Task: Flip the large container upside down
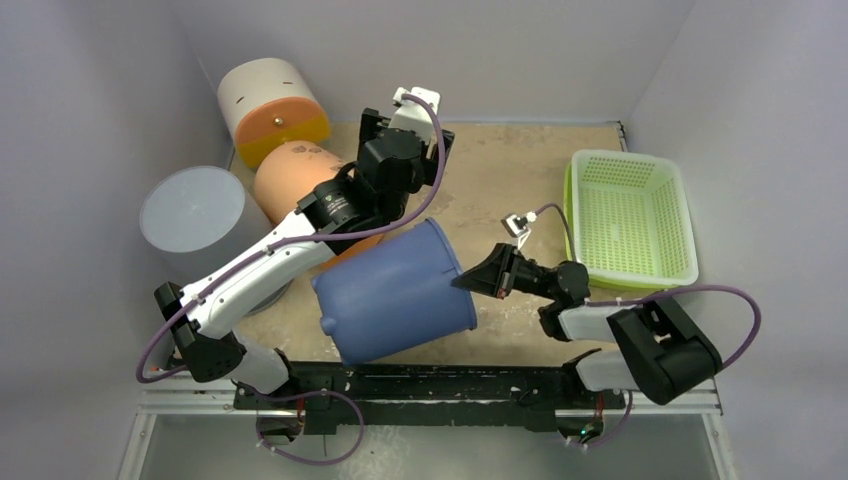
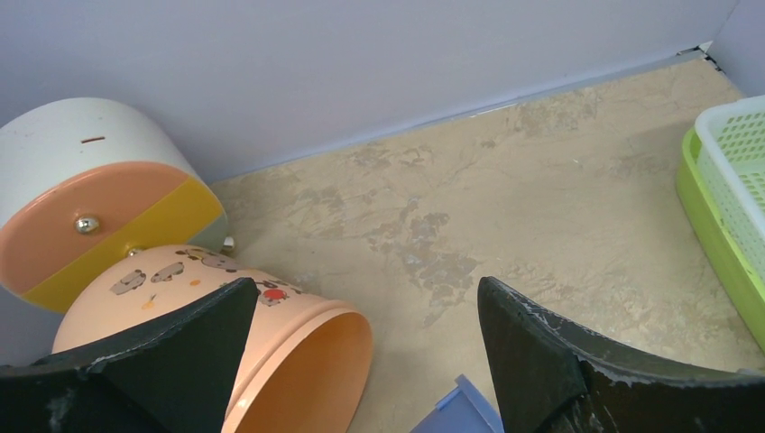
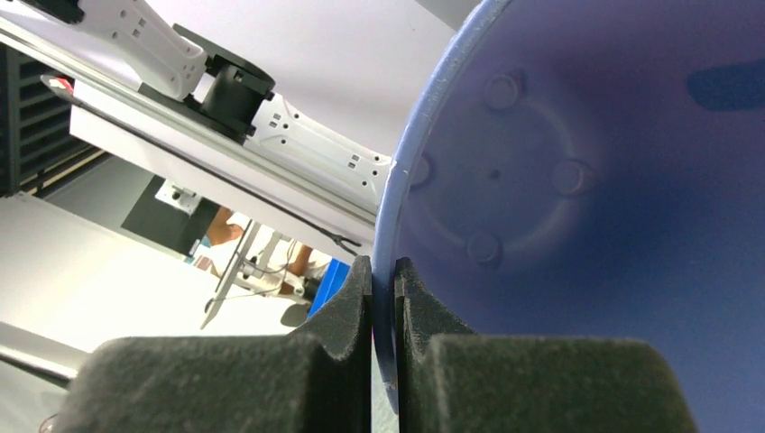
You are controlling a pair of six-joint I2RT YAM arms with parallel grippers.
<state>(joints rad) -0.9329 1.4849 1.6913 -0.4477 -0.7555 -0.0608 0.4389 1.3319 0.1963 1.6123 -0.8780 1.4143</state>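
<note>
The large blue container [image 1: 395, 290] lies tilted on its side at the table's near middle, with its mouth facing right. My right gripper [image 1: 466, 282] is shut on its rim. In the right wrist view the pads [image 3: 361, 298] pinch the blue wall, one outside and one inside, and the container's inside [image 3: 586, 180] fills the right half. My left gripper [image 1: 410, 135] hangs open and empty above the back of the table, behind the container. In the left wrist view its jaws [image 2: 365, 298] stand wide apart, and a blue corner of the container [image 2: 460, 410] shows at the bottom edge.
A peach bucket [image 1: 290, 175] [image 2: 298, 361] lies on its side under the left arm. A white and orange drum [image 1: 270, 105] [image 2: 90, 198] sits at the back left. A grey cylinder [image 1: 195, 215] stands at the left. Green baskets [image 1: 630, 215] [image 2: 726, 180] sit at the right.
</note>
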